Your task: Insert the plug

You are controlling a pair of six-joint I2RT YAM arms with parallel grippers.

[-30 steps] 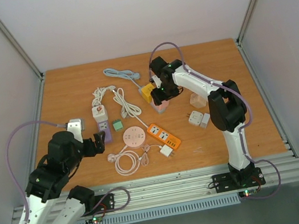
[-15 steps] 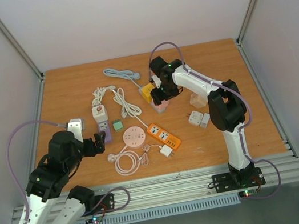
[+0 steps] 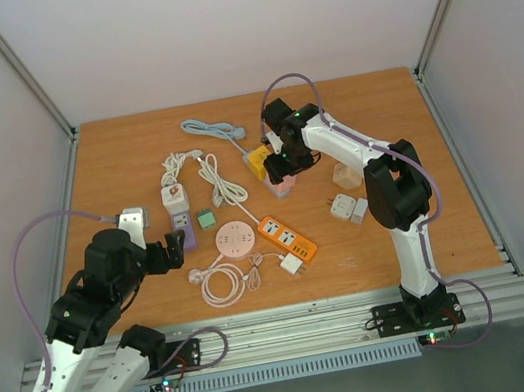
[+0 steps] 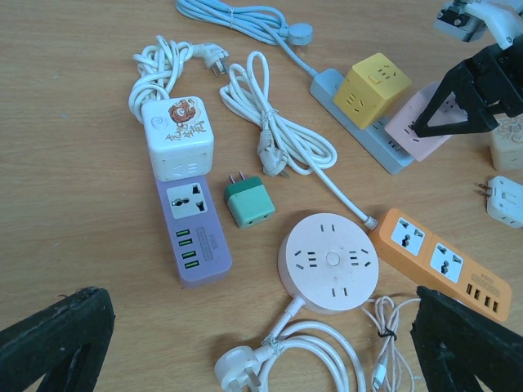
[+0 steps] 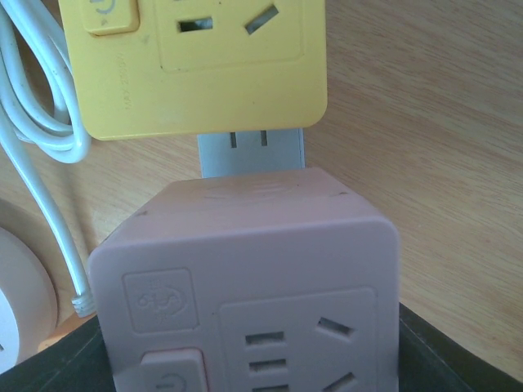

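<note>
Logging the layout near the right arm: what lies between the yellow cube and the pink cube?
A short stretch of the grey power strip, its slots bare, separates the yellow cube from the pink cube; the right wrist view shows it.

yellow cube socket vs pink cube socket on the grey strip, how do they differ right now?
The yellow plastic cube socket stands untouched; the pink plastic cube socket is gripped by the right tool. In the right wrist view the pink cube is nearer, the yellow one beyond it along the grey power strip. Shared: both are rounded cubes with socket slots and a corner button, on that strip.
</note>
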